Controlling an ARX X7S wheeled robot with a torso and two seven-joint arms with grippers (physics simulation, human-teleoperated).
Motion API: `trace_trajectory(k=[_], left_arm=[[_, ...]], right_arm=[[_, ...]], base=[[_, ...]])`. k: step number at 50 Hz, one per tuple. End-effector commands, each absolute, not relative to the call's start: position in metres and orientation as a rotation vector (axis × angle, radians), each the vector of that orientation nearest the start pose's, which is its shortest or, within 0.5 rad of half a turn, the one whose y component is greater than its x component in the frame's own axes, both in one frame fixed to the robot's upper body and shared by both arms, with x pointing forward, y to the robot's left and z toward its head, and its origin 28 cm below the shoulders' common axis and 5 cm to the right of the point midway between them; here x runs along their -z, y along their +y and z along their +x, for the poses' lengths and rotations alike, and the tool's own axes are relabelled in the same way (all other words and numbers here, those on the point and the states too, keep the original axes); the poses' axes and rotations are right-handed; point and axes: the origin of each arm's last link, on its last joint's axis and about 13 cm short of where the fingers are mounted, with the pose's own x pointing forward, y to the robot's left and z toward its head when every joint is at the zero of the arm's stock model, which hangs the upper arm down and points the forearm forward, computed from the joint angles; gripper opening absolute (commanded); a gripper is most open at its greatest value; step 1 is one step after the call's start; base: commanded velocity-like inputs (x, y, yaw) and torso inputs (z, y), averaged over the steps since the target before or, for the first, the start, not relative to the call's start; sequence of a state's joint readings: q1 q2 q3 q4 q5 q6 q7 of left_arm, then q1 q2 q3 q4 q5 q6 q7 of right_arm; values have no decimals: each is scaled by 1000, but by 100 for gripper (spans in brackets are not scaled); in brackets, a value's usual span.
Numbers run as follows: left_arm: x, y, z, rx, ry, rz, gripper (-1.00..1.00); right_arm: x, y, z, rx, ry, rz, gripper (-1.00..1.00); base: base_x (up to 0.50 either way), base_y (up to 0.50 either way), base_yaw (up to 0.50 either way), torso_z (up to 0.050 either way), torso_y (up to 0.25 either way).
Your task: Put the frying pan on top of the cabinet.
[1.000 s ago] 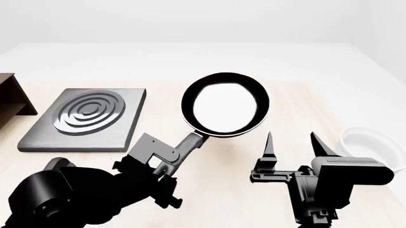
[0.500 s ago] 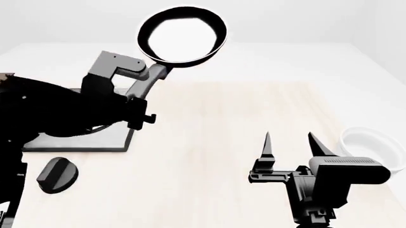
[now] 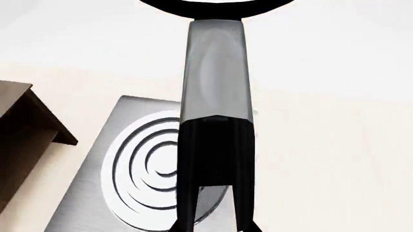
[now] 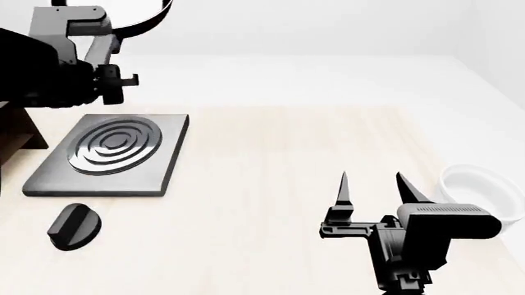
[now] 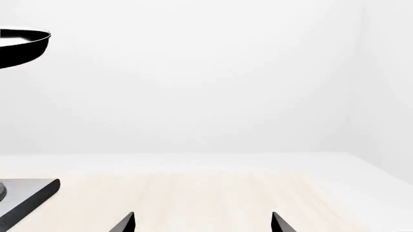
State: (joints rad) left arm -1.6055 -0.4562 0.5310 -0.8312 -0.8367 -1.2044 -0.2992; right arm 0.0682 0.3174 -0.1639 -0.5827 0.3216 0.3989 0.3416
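My left gripper is shut on the long grey handle of the frying pan and holds it high in the air at the far left. In the head view only an arc of the black rim shows at the top edge. In the left wrist view the black fingers clasp the handle above the burner plate. The pan also shows in the right wrist view. The dark brown cabinet stands at the left edge, below and left of the pan; it also shows in the left wrist view. My right gripper is open and empty.
A grey square burner plate with rings lies beside the cabinet, also in the left wrist view. A black knob lies in front of it. A white bowl sits at the right edge, beside my right gripper.
My left arm has lifted the pan off the table and swung it up and to the left, towards the cabinet. The pan has mostly left the head view. The right arm has not moved.
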Motion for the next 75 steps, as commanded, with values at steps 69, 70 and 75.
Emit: trace_trajectory(k=[69,70,75], left_arm=[[-315,393,364,-1084,598,-250,-100],[-315,393,365,-1080,591,-254,-100],[-314,392,365,-1049,585,-236,-100]], right_arm=[[-115,-103,203,-11,-166,4,100],[-115,-103,203,-10,-167,4,100],[-114,-103,203,-10,-166,3,100]], base=[[0,0,0,0,1],[0,0,0,0,0],[0,0,-1,2,0]])
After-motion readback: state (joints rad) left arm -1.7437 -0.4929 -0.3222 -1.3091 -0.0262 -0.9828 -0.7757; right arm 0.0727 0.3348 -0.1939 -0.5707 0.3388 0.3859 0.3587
